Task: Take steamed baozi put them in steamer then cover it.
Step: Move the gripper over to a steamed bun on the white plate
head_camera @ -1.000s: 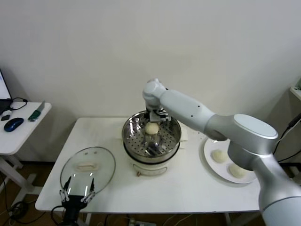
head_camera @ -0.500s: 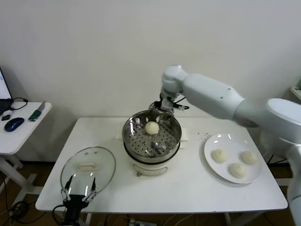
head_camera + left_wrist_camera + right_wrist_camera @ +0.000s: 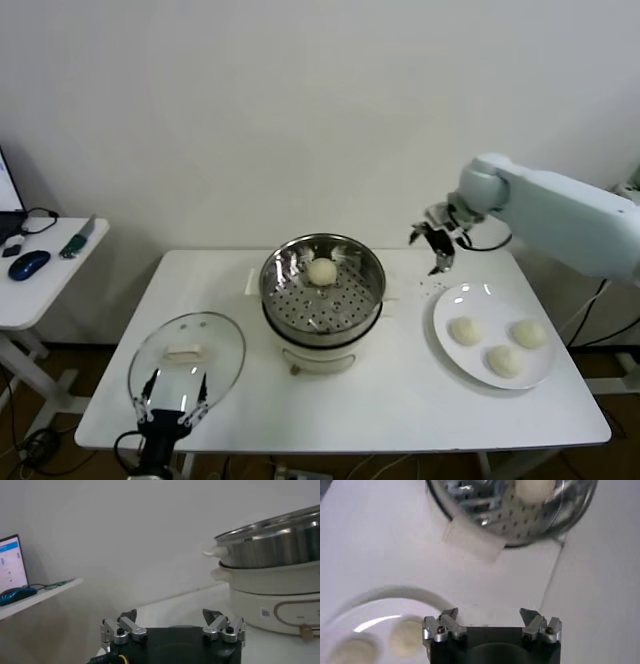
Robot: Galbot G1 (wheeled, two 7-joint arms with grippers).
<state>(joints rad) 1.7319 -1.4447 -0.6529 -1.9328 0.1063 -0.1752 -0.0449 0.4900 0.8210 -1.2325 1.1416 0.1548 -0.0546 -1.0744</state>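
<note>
Steel shines on the steamer, a round perforated basket on a cream pot base near the middle of the white table; one bun lies inside it toward the far wall, apart from both sets of jaws; three more buns lie on the white plate at the robot's right end of the table, none touching another as far as the head view shows.

Right gripper hangs in the air above the back of the table, between the steamer and the plate, nearer the plate's far edge; its jaws stand spread wide with nothing between them; in the right wrist view the right gripper has its fingers parted over bare table, with the basket rim ahead of the jaws and the plate off to one side; two pale blurred shapes on that plate are probably buns, though this view is too soft to be sure.

Left gripper sits low at the near edge of the table, its spread jaws over the near rim of the glass lid; the lid lies flat on the table, beside the steamer and not on it, its cream bar handle up; whether the fingertips touch the glass I cannot tell; the left wrist view shows the jaws empty and the pot standing off beyond them.
</note>
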